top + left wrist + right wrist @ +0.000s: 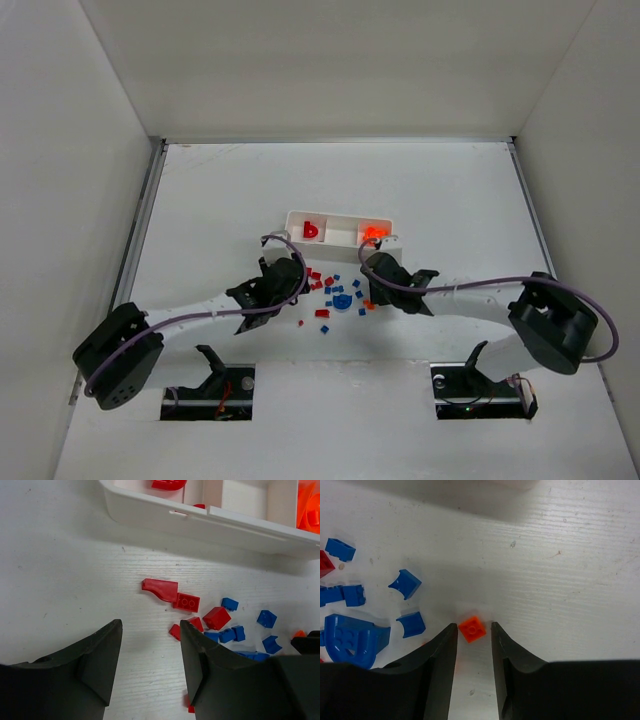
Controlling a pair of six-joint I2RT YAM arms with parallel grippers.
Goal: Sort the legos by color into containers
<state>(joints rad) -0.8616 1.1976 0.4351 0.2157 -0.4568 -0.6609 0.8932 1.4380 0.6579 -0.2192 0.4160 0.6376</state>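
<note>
We saw a flat white table [200, 200] with a streaky grain, and plain white walls [60, 150] around it. The left gripper [150, 626] held its dark jaws wide and empty. Next to it, shiny little red and blue plastic legos [215, 617] lay loose on the table, near the long white plastic tray [200, 520]. The right gripper [472, 626] had narrow jaws around a small square orange brick [471, 629], not touching it.

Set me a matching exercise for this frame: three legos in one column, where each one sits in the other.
1 small orange brick
2 big blue rounded piece
3 largest red piece

A in the tray's left compartment
B on the table among small blue bricks
C on the table at the right gripper's open fingertips

Pairs: 1-C, 2-B, 3-A
</note>
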